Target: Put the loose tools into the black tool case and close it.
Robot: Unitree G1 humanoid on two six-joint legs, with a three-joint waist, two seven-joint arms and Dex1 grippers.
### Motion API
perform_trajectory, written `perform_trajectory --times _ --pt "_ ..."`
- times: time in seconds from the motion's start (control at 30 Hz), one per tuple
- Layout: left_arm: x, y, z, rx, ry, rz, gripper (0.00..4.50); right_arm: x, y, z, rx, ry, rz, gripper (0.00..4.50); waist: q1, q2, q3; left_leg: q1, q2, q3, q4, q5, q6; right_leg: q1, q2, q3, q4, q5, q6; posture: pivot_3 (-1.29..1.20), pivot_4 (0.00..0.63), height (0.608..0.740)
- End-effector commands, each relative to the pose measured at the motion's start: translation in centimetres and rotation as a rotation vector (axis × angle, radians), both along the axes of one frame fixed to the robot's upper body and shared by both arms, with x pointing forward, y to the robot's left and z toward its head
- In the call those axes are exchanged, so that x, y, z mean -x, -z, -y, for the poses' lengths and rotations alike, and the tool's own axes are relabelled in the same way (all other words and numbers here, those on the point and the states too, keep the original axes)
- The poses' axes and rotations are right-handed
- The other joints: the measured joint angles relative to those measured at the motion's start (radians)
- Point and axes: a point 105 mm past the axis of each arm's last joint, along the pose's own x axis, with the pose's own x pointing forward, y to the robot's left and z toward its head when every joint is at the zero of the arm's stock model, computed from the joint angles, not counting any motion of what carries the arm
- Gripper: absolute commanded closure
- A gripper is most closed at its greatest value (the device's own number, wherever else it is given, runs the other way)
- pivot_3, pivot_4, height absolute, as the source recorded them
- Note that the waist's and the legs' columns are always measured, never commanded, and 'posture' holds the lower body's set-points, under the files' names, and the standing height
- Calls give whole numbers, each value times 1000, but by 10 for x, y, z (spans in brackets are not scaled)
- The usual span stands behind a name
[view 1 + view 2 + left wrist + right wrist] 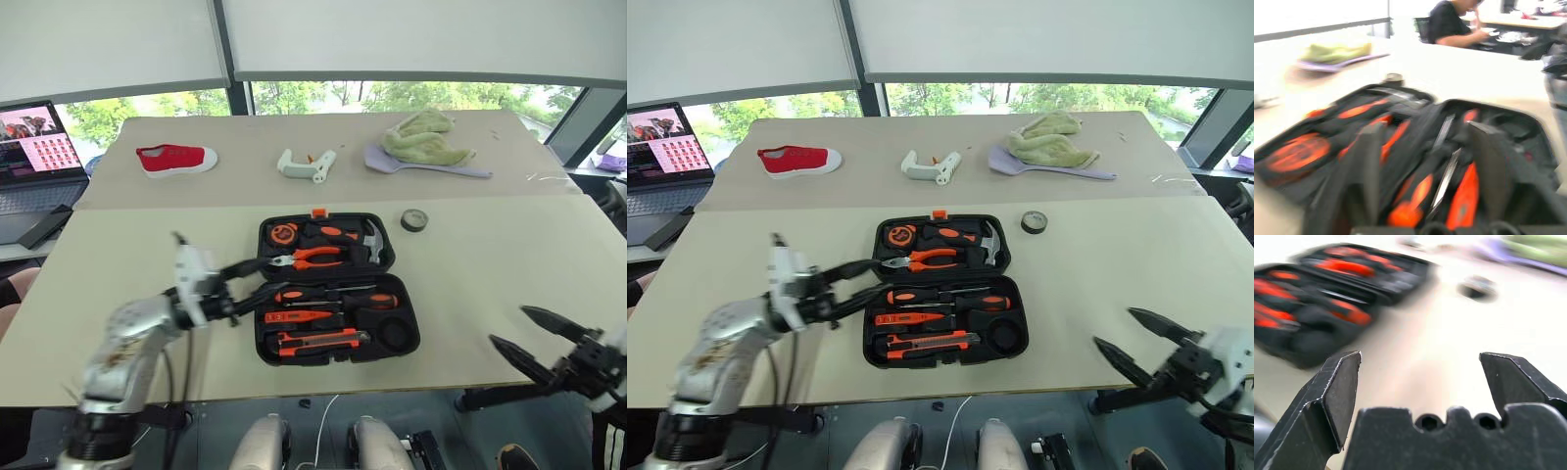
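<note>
The black tool case [387,257] lies open in the middle of the near table. Its near half holds two black-and-orange screwdrivers [338,297], a slim orange tester [299,315] and an orange-black utility knife [318,340]. The far half holds pliers, a hammer and a tape measure. A small dark tape roll [413,219] lies loose on the table just right of the case's far corner. My left gripper [272,276] is open at the case's left edge, its fingers [1369,161] spread and gripping nothing. My right gripper [506,325] is open and empty near the table's front right edge.
On the far table lie a red shoe [176,159], a white plastic part [306,164] and a green cloth on a purple spatula [426,142]. A laptop [34,157] stands at the far left. A person [1449,22] sits at another table.
</note>
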Motion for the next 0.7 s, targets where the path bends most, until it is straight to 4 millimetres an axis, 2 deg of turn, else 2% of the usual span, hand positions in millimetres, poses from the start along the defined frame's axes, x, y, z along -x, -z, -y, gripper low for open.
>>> perform_trajectory --times 0.03,0.17,0.33,0.43,0.53,0.7 --pt "7 -7 -33 5 -59 45 107 -2 -9 13 65 82 83 0 -1 0 0 0 0 1 0 0 0 0 0 0 0 0 0 0 150 740" --pt "12 -5 -55 4 -143 65 107 -17 -12 9 60 89 126 0 0 0 0 1 0 3 0 0 0 0 0 1 0 0 0 0 150 740" --pt "17 -8 -50 28 -160 78 107 -50 -32 -11 62 -43 137 0 -4 0 0 1 1 3 0 0 1 0 0 1 0 0 0 0 150 740" --pt "18 -4 -40 21 -138 65 107 -81 -47 -25 115 -146 62 0 -7 0 0 1 0 4 0 0 1 0 0 2 0 1 0 0 150 740" --pt "15 -3 -32 29 -141 77 107 -119 -57 -30 262 -152 -51 0 -13 0 0 0 0 5 0 0 1 -1 0 2 0 1 0 0 150 740" --pt "8 -7 -16 75 -125 102 107 -173 -74 -59 440 -261 -184 0 -20 0 1 -1 1 5 0 -1 1 -3 1 1 0 1 -1 0 150 740"
